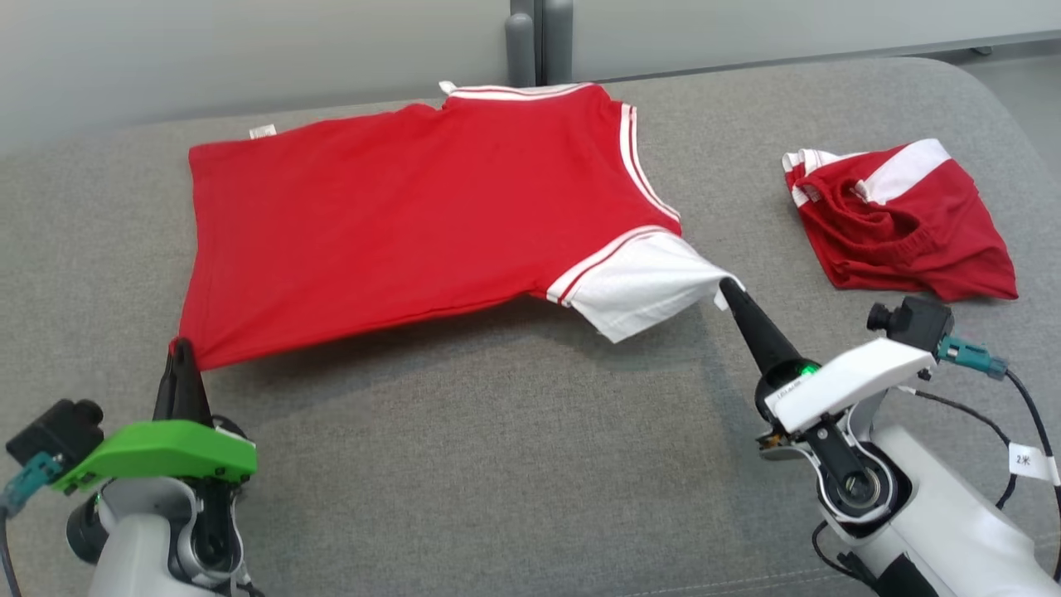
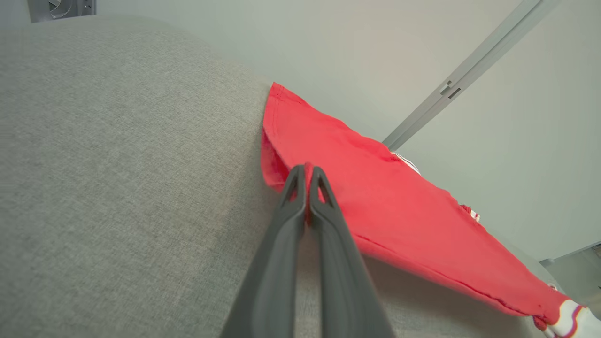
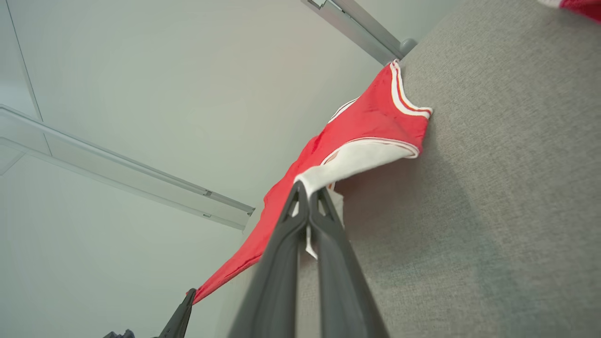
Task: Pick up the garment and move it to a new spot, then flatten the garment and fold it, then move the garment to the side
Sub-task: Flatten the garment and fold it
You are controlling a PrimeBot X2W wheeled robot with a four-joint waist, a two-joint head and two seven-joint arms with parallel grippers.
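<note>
Head view: red shirt lies left-to-right, neckline pointing right.

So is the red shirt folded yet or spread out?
Spread out, not folded. The red shirt lies open on the grey cushion, left gripper pinching its hem corner, right gripper its white sleeve.

"2米" on white cable tag

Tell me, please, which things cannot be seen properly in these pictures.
- Head view: the print on the shirt's small white tag is too small to read.
- Right wrist view: the shorts are cut off by the top right corner.
- Left wrist view: the white sleeve is cut off by the lower right corner.
- Head view: anything under the shirt is covered by its cloth.
</note>
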